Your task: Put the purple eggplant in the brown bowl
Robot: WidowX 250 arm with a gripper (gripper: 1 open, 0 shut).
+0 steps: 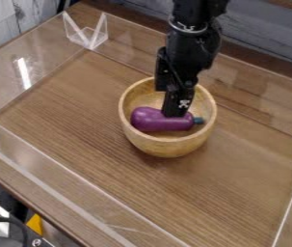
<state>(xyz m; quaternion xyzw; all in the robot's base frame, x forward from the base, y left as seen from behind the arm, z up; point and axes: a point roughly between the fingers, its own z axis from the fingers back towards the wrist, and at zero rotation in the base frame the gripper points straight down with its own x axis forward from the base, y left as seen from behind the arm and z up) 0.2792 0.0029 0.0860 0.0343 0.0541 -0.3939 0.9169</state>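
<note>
The purple eggplant (160, 121) lies on its side inside the brown bowl (143, 141), its teal stem cap pointing right. The bowl sits near the middle of the wooden table. My black gripper (175, 102) hangs just above the eggplant, pointing straight down over the bowl's far half. Its fingers (183, 105) stand apart and nothing is between them. The eggplant rests free on the bowl's floor, apart from the fingers.
Clear acrylic walls (33, 68) fence the wooden table (71, 116) on all sides. A clear folded stand (87, 31) sits at the back left corner. Bare wood surrounds the bowl.
</note>
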